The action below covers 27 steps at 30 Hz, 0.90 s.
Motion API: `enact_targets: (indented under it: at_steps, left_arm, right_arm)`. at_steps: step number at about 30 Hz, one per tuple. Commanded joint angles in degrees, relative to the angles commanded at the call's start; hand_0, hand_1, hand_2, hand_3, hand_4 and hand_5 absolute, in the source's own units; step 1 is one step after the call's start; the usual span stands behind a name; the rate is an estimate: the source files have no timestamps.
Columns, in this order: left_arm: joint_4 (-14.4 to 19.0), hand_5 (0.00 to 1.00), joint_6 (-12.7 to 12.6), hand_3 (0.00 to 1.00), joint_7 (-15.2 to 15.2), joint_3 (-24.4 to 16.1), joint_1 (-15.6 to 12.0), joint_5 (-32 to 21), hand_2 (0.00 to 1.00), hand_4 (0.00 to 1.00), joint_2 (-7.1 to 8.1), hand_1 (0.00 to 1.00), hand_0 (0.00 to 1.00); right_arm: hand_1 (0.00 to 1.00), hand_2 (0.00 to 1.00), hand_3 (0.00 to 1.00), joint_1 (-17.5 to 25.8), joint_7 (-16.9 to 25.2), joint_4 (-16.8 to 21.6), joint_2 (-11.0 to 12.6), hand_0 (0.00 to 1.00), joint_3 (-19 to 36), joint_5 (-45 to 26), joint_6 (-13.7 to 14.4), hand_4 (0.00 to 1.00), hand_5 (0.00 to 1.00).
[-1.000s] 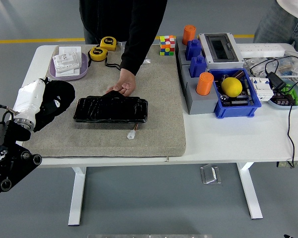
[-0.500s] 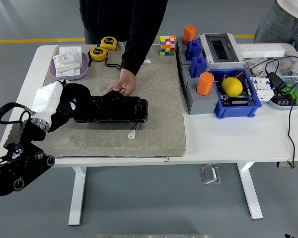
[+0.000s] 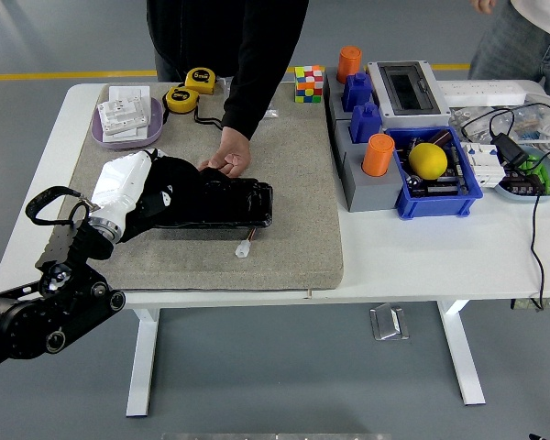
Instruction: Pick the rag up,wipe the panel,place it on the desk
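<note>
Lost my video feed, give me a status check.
Left hand shut on black rag, rag on left end of glossy black panel. Right hand not in view. Person's hand steadies panel's far edge.

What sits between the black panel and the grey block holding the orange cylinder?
In the head view, only bare grey mat lies between the panel and the grey block with the orange cylinder; nothing rests on that stretch.

Panel (image 3: pixel 222 203) on mat (image 3: pixel 293 183), bins (image 3: pixel 440 183) right.
</note>
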<state>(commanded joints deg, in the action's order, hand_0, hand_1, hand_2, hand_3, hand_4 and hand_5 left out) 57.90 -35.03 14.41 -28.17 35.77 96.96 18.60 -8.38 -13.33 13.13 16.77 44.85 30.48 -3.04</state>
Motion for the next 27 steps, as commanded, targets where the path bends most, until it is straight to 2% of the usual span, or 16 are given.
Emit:
enact_targets:
  at_steps: [7,19,27]
  left_arm:
    - [-0.6,0.002,0.2,0.444,0.3,3.5,2.2,-0.6,0.475,0.315,-1.65,0.174,0.191]
    - [-0.7,0.002,0.7,0.448,0.9,7.4,4.6,-1.3,0.48,0.297,-3.58,0.168,0.191]
    - [0.3,0.002,0.6,0.449,1.2,10.0,5.4,-1.3,0.48,0.292,-4.59,0.164,0.191]
  right_arm:
    - [0.567,0.701,0.594,-0.3,0.0,0.1,0.5,0.756,-0.6,-0.1,-0.1,0.998,0.542]
    - [0.567,0.701,0.594,-0.4,-0.4,-0.1,1.6,0.756,-1.5,-0.1,-0.6,0.998,0.542]
    - [0.567,0.701,0.594,-1.4,-0.8,0.1,2.0,0.756,-5.7,-1.5,-0.8,0.998,0.541]
